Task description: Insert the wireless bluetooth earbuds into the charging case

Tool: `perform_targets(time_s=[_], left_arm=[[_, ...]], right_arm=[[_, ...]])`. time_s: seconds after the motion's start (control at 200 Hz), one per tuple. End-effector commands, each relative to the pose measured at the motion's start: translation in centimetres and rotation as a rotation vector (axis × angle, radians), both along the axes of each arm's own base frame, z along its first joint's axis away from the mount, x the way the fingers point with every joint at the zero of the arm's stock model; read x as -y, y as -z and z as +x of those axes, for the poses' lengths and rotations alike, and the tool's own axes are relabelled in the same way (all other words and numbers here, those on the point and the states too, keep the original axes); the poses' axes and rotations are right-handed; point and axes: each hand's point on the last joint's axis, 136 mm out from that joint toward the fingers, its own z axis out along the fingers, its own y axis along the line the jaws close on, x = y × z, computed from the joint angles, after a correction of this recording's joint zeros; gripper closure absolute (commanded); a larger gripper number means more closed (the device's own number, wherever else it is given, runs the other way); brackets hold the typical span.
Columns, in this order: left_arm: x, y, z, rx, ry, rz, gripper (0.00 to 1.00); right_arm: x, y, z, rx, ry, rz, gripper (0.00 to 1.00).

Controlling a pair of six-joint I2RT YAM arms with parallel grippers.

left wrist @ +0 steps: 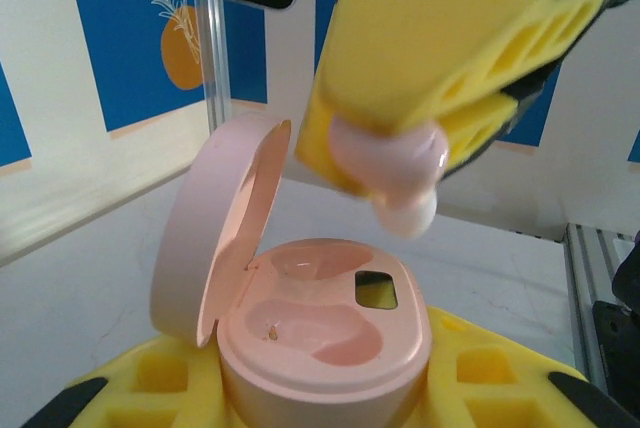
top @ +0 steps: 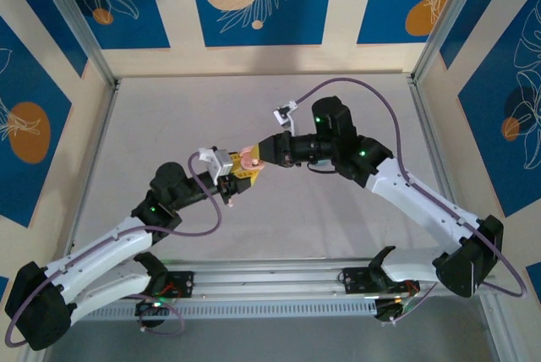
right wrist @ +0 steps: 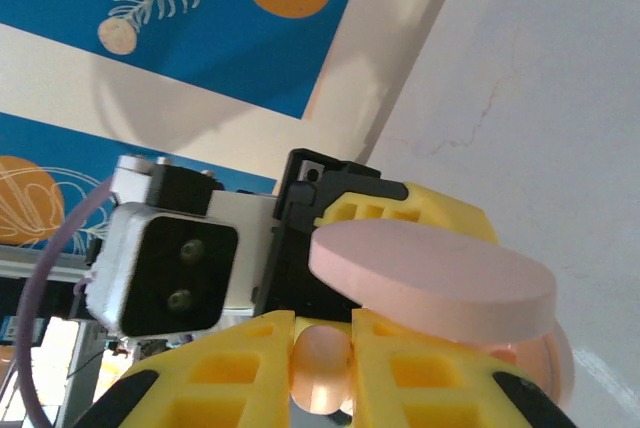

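Note:
The pink charging case [left wrist: 325,338] is held up off the table with its lid [left wrist: 215,238] swung open to the left. Both of its sockets look empty. My left gripper [left wrist: 325,393] is shut on the case body, a yellow finger [left wrist: 490,368] on each side. My right gripper [right wrist: 322,348] is shut on a pink earbud [right wrist: 322,373]. In the left wrist view this earbud [left wrist: 395,173] hangs just above the case's far right rim, apart from it, pinched by the right fingers [left wrist: 450,48]. From above, the two grippers meet at mid-table around the case [top: 247,159].
The grey table [top: 338,235] is ringed by a metal frame with posts [top: 76,24] and blue patterned walls. The left wrist's camera housing [right wrist: 170,268] sits close behind the case lid [right wrist: 430,278]. Purple cables [top: 397,125] loop off both arms.

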Motion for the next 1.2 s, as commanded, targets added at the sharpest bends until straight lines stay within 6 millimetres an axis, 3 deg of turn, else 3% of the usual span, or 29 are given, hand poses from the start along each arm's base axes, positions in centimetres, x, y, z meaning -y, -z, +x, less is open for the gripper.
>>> perform_targets(time_s=[0.0,0.645,0.955,1.196], left_arm=[[0.2,-1.0,-0.6,0.053,0.024,-0.029,0.68],[-0.1,-1.2,-0.1,0.038,-0.008,-0.059,0.68],[-0.5,-2.0,0.0,0.049,-0.027,-0.09,0.68],[-0.6,-2.2,-0.2,0.055,-0.025,-0.093,0.68]], right_arm=[[-0.4,-0.5,0.3,0.061,0.024,-0.034,0.79],[-2.3,0.8,0.4,0.096,0.051,-0.118,0.79],[-1.4,2.1,0.5,0.129,0.081,-0.237,0.78],[-1.9,1.8,0.1,0.138,0.042,-0.223,0.76]])
